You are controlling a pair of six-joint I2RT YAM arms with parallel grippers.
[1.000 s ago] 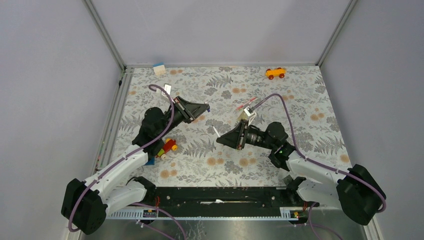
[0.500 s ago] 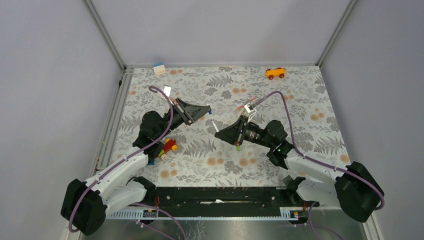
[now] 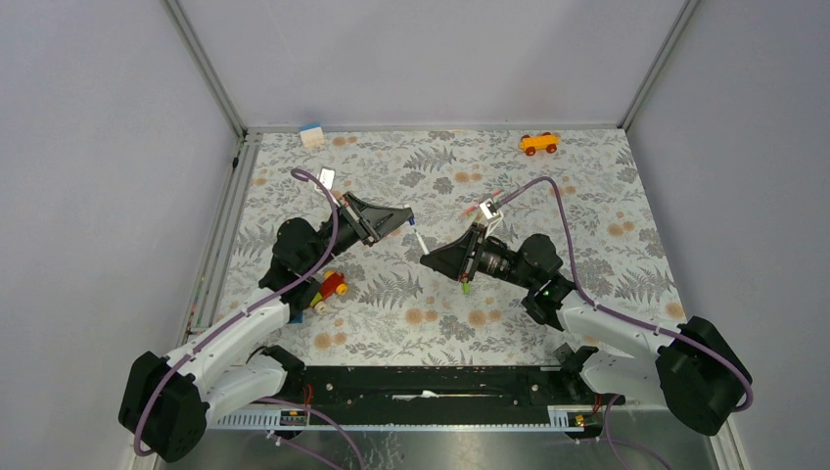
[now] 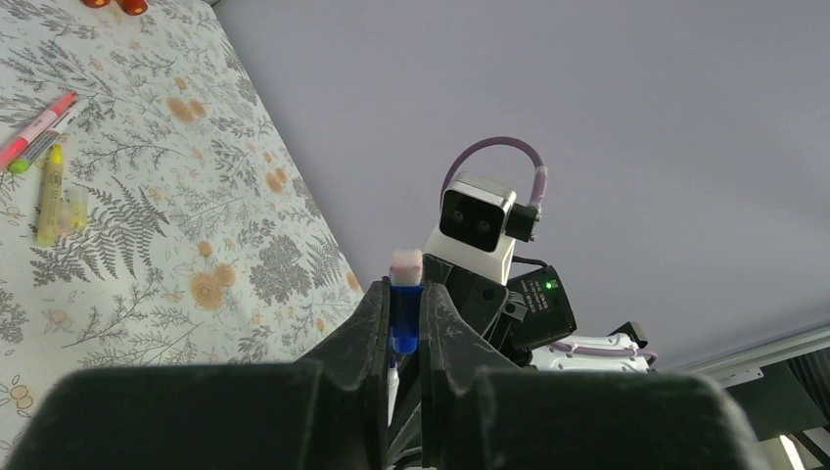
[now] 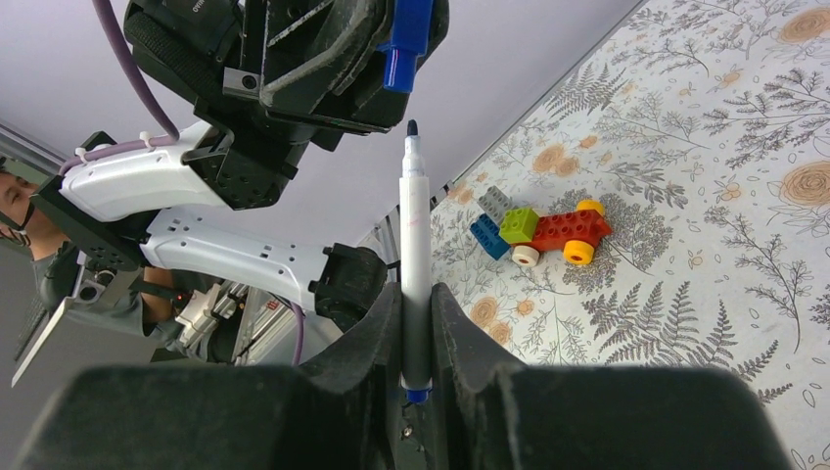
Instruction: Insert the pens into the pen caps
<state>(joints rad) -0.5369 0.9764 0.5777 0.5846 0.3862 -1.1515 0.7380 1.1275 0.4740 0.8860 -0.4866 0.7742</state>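
My left gripper (image 3: 406, 217) is shut on a dark blue pen cap (image 4: 403, 318), held above the mat. My right gripper (image 3: 428, 259) is shut on a white pen (image 5: 414, 245) with a dark blue end, tip pointing at the cap. In the right wrist view the cap (image 5: 406, 39) hangs just above the pen's dark tip, a small gap apart and slightly left. A pink-red pen (image 4: 34, 127) and a pale yellow pen (image 4: 49, 191) lie on the mat. A small lime green piece (image 3: 466, 287) shows under my right gripper.
Red-green-yellow toy bricks (image 3: 328, 289) lie beside my left arm and show in the right wrist view (image 5: 533, 230). An orange toy car (image 3: 539, 143) sits at the back right. A white and blue block (image 3: 311, 134) sits at the back left corner.
My right gripper has moved up slightly with the white pen, bringing its tip closer to the cap. My left gripper has shifted slightly right. Little has moved in the last half second.
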